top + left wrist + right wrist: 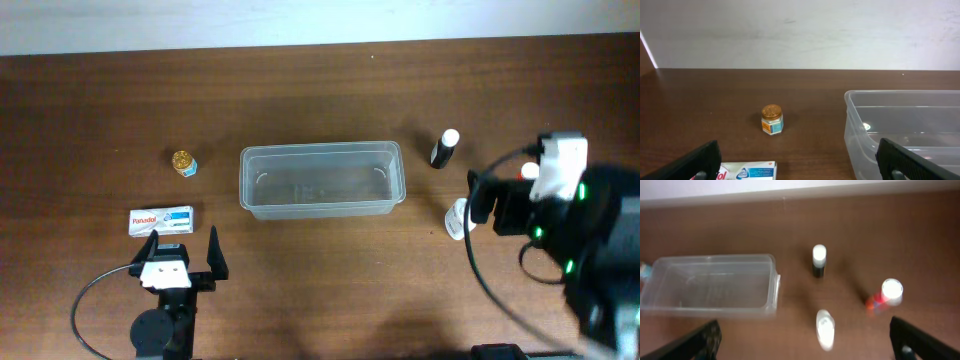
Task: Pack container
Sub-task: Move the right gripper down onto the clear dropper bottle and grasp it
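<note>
Near the box (161, 221) | left gripper (182, 238) level, jaws wide (empty) | right gripper (802, 330) raised, wide, empty

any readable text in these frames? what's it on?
"Panadol": on the white and blue box, overhead view; the left wrist view shows only "ol".
Gold-lidded jar: label too small to read.
Black bottle, white bottle, red bottle: blurred, nothing readable.
</note>
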